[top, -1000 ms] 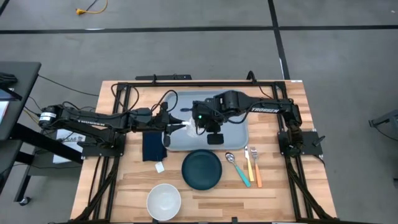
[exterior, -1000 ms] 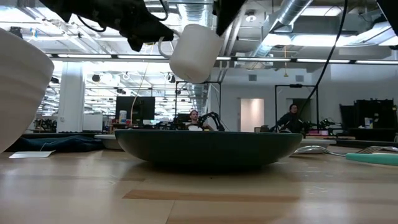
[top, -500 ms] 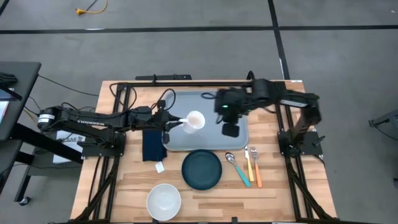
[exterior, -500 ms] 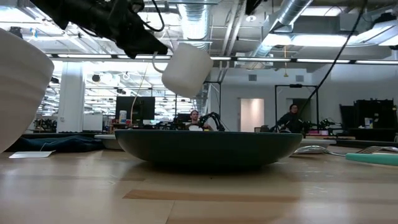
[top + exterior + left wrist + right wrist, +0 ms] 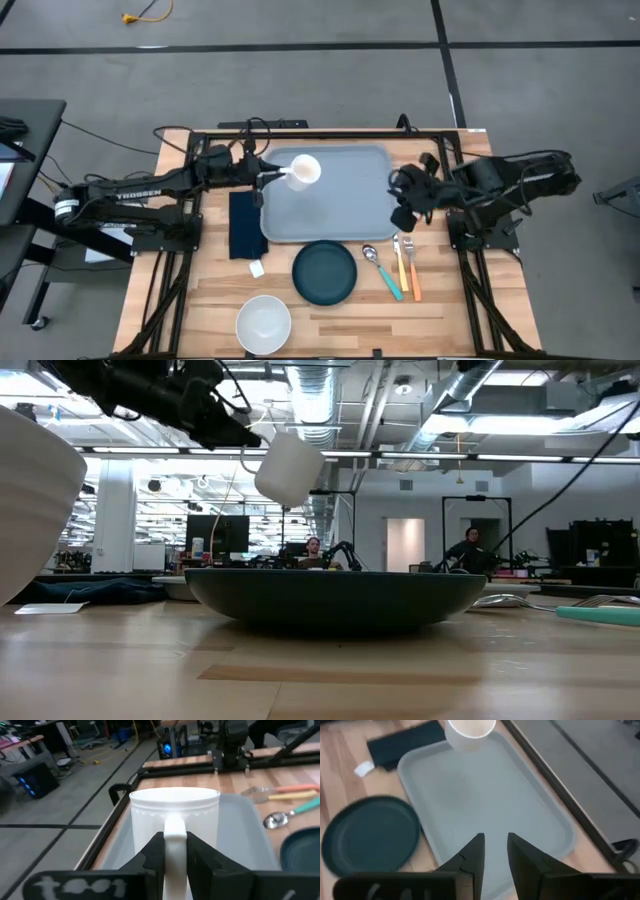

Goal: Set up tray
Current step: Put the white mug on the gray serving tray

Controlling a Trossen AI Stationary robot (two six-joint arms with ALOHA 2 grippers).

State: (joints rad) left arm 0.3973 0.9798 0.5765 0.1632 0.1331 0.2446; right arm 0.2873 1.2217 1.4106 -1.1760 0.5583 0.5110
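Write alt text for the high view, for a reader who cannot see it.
The left gripper holds a white mug by its handle above the grey-blue tray's far left corner. The empty right gripper sits beside the tray's right edge.

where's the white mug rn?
The white mug is held by its handle in the left claw, raised over the far-left corner of the tray in the high view; the low view shows it well above the table.

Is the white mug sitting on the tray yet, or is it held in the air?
In the air. The low view shows the white mug well above table level, tilted; the left gripper grips its handle over the tray.
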